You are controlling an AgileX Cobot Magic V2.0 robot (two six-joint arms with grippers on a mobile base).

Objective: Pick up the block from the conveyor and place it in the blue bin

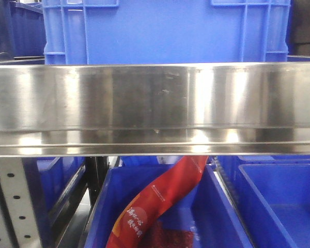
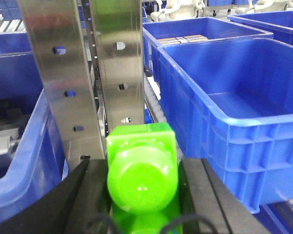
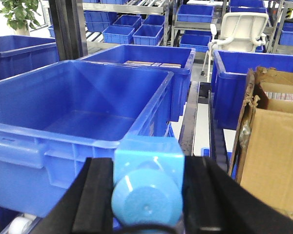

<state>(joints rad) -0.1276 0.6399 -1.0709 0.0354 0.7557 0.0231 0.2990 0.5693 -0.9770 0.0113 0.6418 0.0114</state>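
Note:
My right gripper [image 3: 147,187] is shut on the bright blue block [image 3: 149,183], a cube with a rounded knob facing the camera. It holds the block in the air just in front of the near right corner of a large empty blue bin [image 3: 53,141]. My left gripper [image 2: 142,183] is shut on a bright green block [image 2: 142,170] of the same shape, held in front of two steel uprights [image 2: 90,73], left of an empty blue bin [image 2: 234,146]. The conveyor is out of view.
The front view shows a steel shelf rail [image 1: 155,108], a blue crate [image 1: 165,31] above it and a blue bin with a red packet [image 1: 160,201] below. A cardboard box [image 3: 273,146] stands to my right gripper's right. More blue bins [image 3: 151,61] stand behind.

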